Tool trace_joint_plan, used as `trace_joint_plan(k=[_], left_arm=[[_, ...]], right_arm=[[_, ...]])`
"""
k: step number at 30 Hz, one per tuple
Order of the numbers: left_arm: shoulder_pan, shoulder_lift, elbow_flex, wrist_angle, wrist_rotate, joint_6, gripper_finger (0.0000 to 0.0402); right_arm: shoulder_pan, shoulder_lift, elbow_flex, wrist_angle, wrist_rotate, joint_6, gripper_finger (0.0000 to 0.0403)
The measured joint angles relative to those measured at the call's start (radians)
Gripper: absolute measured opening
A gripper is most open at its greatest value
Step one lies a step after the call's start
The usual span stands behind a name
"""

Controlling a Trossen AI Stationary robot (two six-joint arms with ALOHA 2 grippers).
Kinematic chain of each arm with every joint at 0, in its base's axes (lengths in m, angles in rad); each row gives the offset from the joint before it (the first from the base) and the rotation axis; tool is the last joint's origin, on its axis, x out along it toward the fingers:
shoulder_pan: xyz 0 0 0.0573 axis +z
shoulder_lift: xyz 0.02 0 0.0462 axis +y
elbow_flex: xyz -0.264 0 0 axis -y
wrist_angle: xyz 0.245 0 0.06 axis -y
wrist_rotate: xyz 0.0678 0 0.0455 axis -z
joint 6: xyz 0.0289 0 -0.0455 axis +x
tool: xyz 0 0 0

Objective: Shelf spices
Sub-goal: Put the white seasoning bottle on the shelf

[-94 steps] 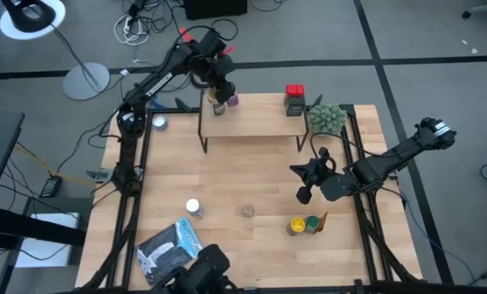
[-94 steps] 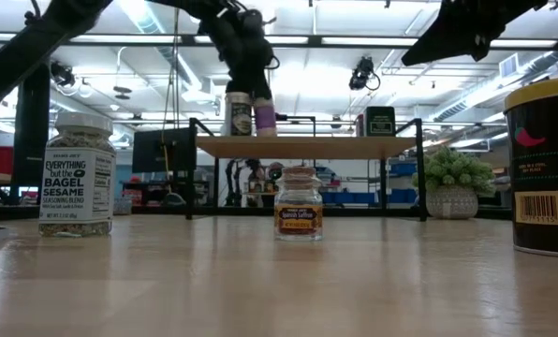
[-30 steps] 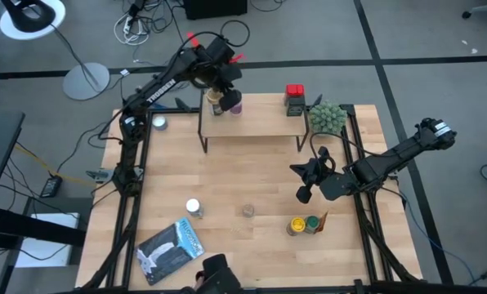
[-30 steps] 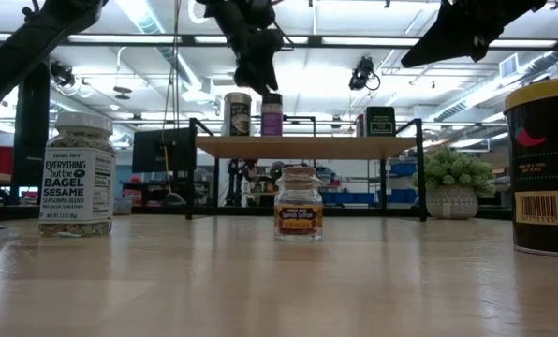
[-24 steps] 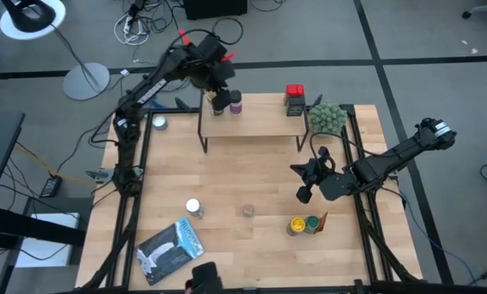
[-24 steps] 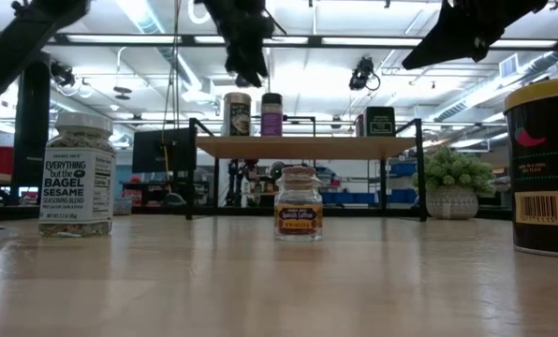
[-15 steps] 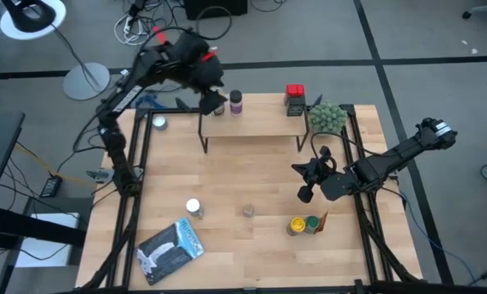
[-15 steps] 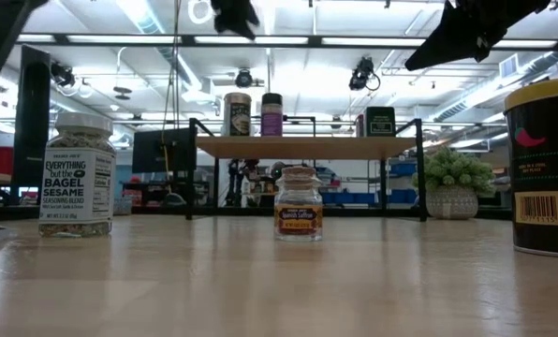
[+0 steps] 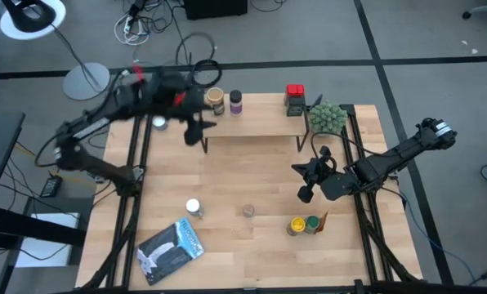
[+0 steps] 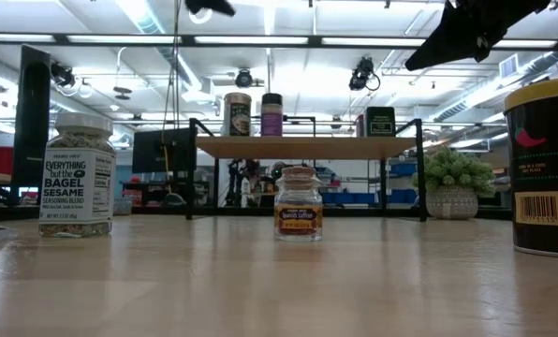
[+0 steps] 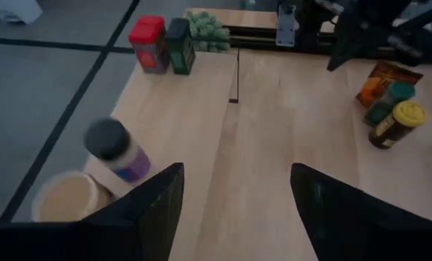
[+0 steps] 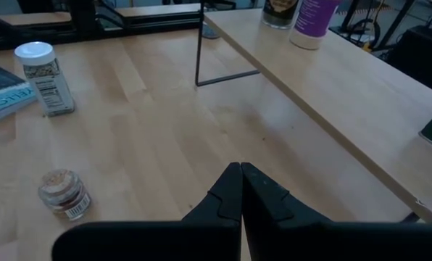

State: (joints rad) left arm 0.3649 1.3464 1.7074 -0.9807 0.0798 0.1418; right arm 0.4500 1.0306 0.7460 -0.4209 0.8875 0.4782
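Note:
The shelf (image 9: pixel 252 122) stands at the table's far side on thin black legs. On its left end stand a tan-lidded jar (image 9: pixel 216 100) and a purple, black-lidded jar (image 9: pixel 235 101); a red tin (image 9: pixel 294 92) and a dark tin (image 9: pixel 295 107) stand on its right end. On the table stand a white-lidded jar (image 9: pixel 194 207), a small jar (image 9: pixel 248 211), and yellow-lidded (image 9: pixel 297 224) and green-lidded (image 9: pixel 311 222) jars. My left gripper (image 9: pixel 196 131) hangs open, high beside the shelf's left near corner. My right gripper (image 9: pixel 302 194) is shut above the table's right half.
A fuzzy green plant (image 9: pixel 327 117) sits by the shelf's right end. A silver-blue pouch (image 9: pixel 172 247) lies at the near left corner, a small tin (image 9: pixel 158 123) left of the shelf, and an orange packet (image 9: pixel 321 219) beside the green-lidded jar. Bare wood lies mid-table.
My left gripper has risen from just above the two jars on the shelf's left end and swung toward the table's left and near side, coming off the shelf. The purple jar stays upright beside the tan-lidded jar. My right arm has kept still.

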Motion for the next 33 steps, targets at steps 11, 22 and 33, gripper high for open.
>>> trace_joint_plan(k=[11,22,33], left_arm=[[-0.144,-0.521,-0.863,0.598,-0.092,-0.249,0.0257],[-0.151,-0.588,-1.177,0.864,-0.086,-0.332,0.0257],[-0.151,-0.594,-1.191,0.884,-0.065,-0.318,0.0257]], right_arm=[[0.0,0.0,0.0,0.039,-0.019,0.002,0.0003],[-0.067,0.136,0.0,0.335,-0.092,-0.144,0.0001],[-0.234,0.486,0.0,0.884,-0.439,-0.272,0.0002]])
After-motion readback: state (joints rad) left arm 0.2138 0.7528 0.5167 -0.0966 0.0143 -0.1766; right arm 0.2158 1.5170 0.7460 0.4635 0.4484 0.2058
